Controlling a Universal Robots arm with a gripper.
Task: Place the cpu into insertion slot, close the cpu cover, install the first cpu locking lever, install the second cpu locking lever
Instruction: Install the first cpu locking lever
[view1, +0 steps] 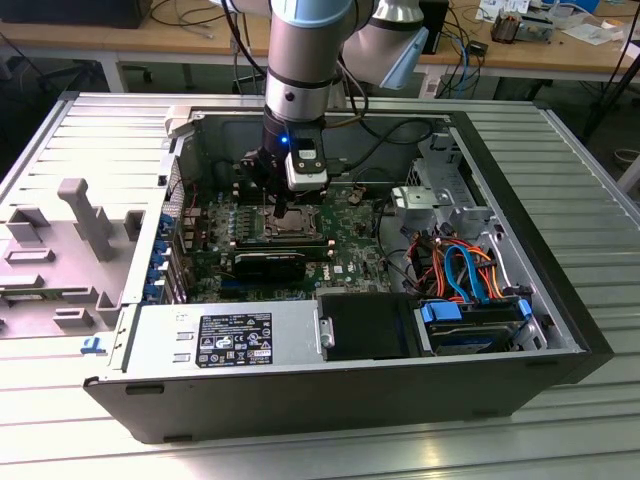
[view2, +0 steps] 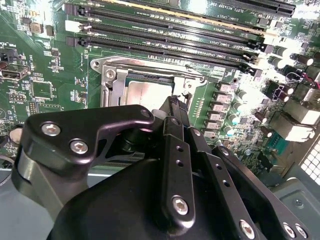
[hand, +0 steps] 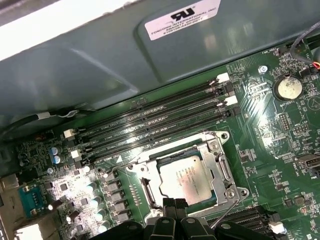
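At the exterior view's left you have a pale grey moulded plastic panel (view1: 75, 215) with blocky raised shapes, lying flat on the ribbed metal table (view1: 600, 200). Next to it is the open computer case (view1: 300, 400), a box of grey sheet metal. A silvery power supply (view1: 160, 335) with a black label sits along its near wall.

Near the middle, the arm comes straight down into the case, and your gripper (view1: 285, 212) hangs over the green circuit board (view1: 345, 255), just beyond a long black graphics card (view1: 270, 264). Further right are loose orange and blue cables (view1: 460, 265), then a drive bay (view1: 470, 325) with blue plastic tabs.

In the first wrist view the cpu (hand: 187, 180) is a small flat square with a dull silver-grey top, seated in the socket (hand: 149, 190). The cover (hand: 223, 167) is a thin bright metal frame. It lies flat over the socket, and the cpu shows through its square window. A thin wire lever (hand: 227, 212) runs slantwise from one corner of the socket, ending close beside the gripper (hand: 175, 207). Long, narrow black memory slots (hand: 150, 125) lie in parallel rows on the far side of the socket. A round coin battery (hand: 288, 87) lies well apart from it.

The matte black fingertips (hand: 168, 207) are pressed together, and you can see nothing between them. They stand at the edge of the socket, just beside the cpu. You cannot tell whether they touch the cover. In the second wrist view the gripper (view2: 175, 102) hides part of the cpu (view2: 145, 92).
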